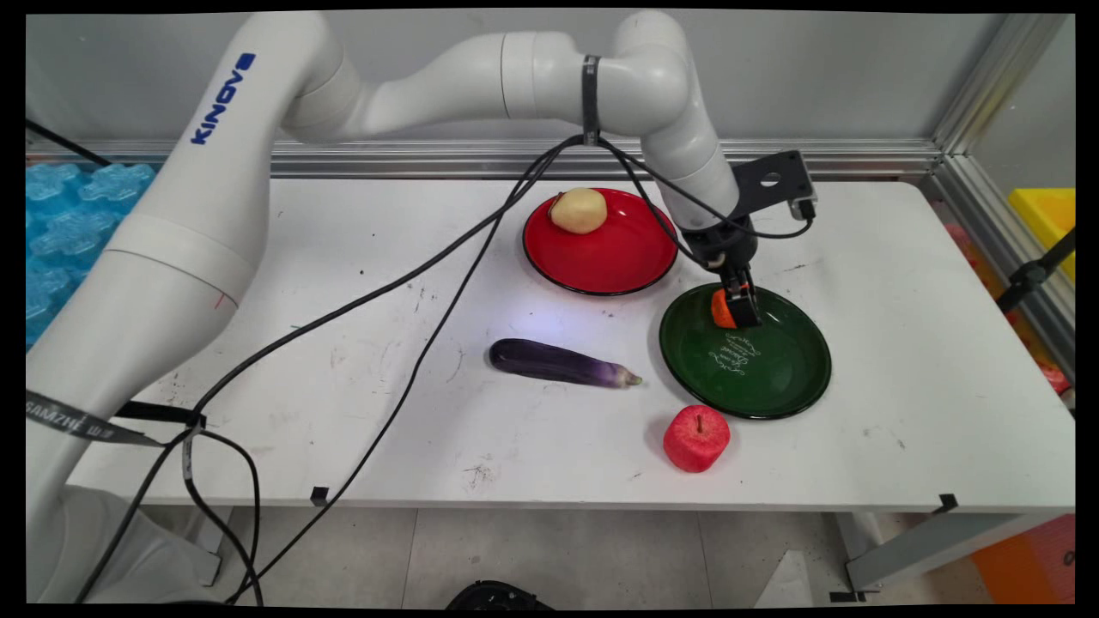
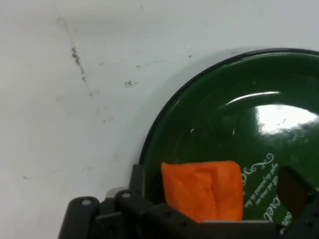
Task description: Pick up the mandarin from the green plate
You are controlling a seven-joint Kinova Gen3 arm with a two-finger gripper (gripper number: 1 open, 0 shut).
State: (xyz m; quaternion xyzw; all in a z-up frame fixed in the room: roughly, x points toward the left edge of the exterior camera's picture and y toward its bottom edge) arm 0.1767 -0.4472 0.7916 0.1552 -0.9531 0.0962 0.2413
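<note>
Your gripper (image 1: 737, 307) is open around an orange piece (image 2: 203, 189), low over the near rim of the green plate (image 1: 773, 378). Beyond the gripper sits the red plate (image 1: 618, 257) with a potato (image 1: 579, 210); the eggplant (image 1: 562, 363) and apple (image 1: 696, 438) lie apart on the desk (image 1: 901, 360).

Reaches in from ten o'clock, wrist bent steeply down, gripper (image 1: 736, 307) lowered with jaws open around an orange piece.
</note>
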